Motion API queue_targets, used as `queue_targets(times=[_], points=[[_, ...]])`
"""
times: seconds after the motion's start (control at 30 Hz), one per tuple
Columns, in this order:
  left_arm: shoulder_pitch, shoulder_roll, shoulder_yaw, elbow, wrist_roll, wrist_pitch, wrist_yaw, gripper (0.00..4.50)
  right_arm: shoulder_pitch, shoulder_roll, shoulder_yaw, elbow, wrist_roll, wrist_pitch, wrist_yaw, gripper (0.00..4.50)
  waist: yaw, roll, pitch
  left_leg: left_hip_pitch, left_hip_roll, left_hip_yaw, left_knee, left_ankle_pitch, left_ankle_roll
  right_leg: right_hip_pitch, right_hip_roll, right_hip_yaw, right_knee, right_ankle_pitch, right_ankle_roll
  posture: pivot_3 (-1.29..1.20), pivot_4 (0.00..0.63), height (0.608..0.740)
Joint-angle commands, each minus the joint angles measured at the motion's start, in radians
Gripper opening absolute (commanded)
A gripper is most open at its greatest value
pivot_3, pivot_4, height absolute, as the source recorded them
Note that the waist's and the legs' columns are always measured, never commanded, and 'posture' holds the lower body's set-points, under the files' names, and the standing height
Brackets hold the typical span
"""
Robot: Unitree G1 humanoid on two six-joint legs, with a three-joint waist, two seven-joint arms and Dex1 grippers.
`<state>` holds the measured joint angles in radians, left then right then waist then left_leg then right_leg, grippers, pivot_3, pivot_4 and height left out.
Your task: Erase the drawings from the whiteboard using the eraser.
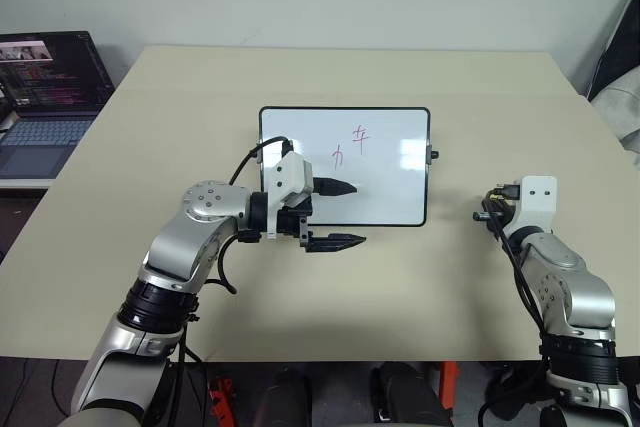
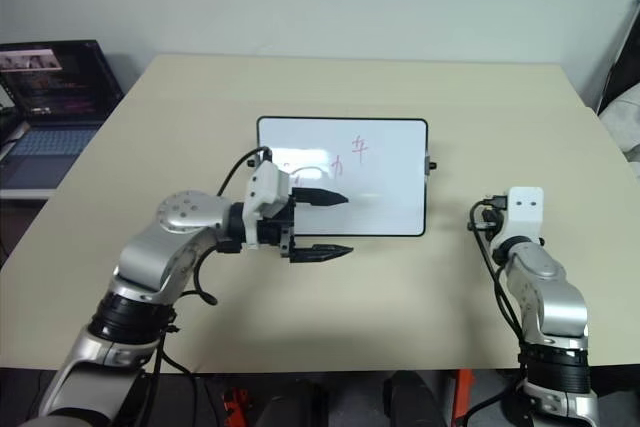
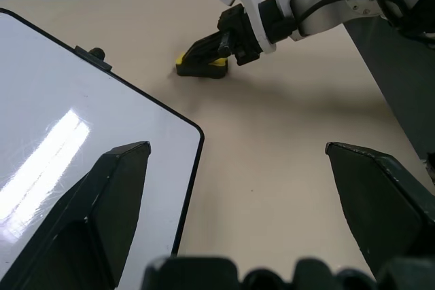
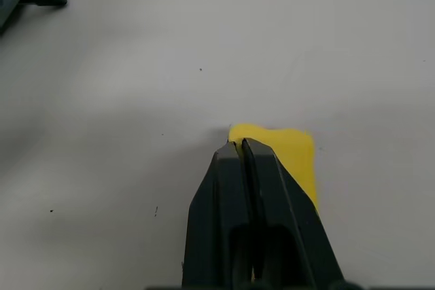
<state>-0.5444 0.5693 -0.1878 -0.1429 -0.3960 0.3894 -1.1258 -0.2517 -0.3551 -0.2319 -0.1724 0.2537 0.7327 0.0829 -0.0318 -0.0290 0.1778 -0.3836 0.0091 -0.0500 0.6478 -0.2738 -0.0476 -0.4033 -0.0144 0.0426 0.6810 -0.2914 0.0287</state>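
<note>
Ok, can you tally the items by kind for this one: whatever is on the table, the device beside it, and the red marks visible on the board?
Whiteboard: 1
Eraser: 1
Laptop: 1
Red drawings in sight: 2
Total: 5

bare table (image 1: 400,277) between whiteboard (image 1: 390,209) and eraser (image 3: 198,67), left gripper (image 1: 335,214) overhanging board's near edge

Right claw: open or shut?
Shut. In the right wrist view the right claw shows its fingers pressed together over the yellow eraser; a grip is unclear.
</note>
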Motion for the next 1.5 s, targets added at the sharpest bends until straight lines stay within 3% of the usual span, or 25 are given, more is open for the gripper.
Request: queue_targets(times=[0.03,0.13,0.47,1.03,1.13,1.37,1.5], points=[[0.004,0.007,0.026,-0.038,-0.014,-0.001,0.004,4.5,0.021,-0.011,-0.022,-0.064,-0.001,-0.016,0.011,0.19,0.0,0.0,0.0,0.0,0.0,0.0,0.0,0.0,0.0,0.0,0.0,0.0,0.0,0.0,0.0,0.0,0.15,0.74],[0.007,0.004,0.024,-0.043,-0.016,0.002,0.007,4.5,0.029,-0.011,-0.027,-0.092,0.007,-0.017,0.019,0.96,0.0,0.0,0.0,0.0,0.0,0.0,0.0,0.0,0.0,0.0,0.0,0.0,0.0,0.0,0.0,0.0,0.15,0.74],[0.01,-0.002,0.017,-0.05,-0.016,0.005,0.007,4.5,0.029,-0.007,-0.041,-0.122,0.001,0.014,0.009,4.47,-0.001,0.0,0.0,0.0,0.0,0.0,0.0,0.0,0.0,0.0,0.0,0.0,0.0,0.0,0.0,0.0,0.15,0.74],[0.013,-0.006,0.012,-0.055,-0.013,0.008,0.004,4.5,-0.025,-0.006,-0.055,0.05,-0.019,-0.05,-0.002,4.47,-0.001,0.0,0.0,0.0,0.0,0.001,0.0,0.0,0.0,0.0,0.0,0.0,0.001,0.0,0.0,0.0,0.15,0.74],[0.015,-0.005,0.013,-0.057,-0.013,0.008,0.004,4.5,-0.028,-0.005,-0.049,0.061,-0.026,-0.052,-0.006,3.88,-0.001,0.0,0.0,0.0,0.0,0.001,0.0,0.0,0.0,0.0,0.0,0.0,0.001,0.0,0.0,0.0,0.15,0.74],[0.031,0.0,0.017,-0.063,-0.013,0.009,0.006,4.5,-0.023,0.004,-0.048,0.054,-0.032,-0.052,-0.004,1.32,-0.001,0.0,0.0,0.0,0.0,0.001,0.001,0.0,0.0,0.0,0.0,0.0,0.001,0.0,0.0,0.0,0.15,0.74],[0.054,0.002,0.029,-0.073,-0.013,0.024,0.03,4.5,-0.011,0.004,-0.046,0.031,-0.03,-0.048,0.005,1.18,-0.001,0.0,0.0,0.0,0.0,0.001,0.001,0.0,0.0,0.0,0.0,0.0,0.001,0.0,0.0,0.0,0.15,0.74]])
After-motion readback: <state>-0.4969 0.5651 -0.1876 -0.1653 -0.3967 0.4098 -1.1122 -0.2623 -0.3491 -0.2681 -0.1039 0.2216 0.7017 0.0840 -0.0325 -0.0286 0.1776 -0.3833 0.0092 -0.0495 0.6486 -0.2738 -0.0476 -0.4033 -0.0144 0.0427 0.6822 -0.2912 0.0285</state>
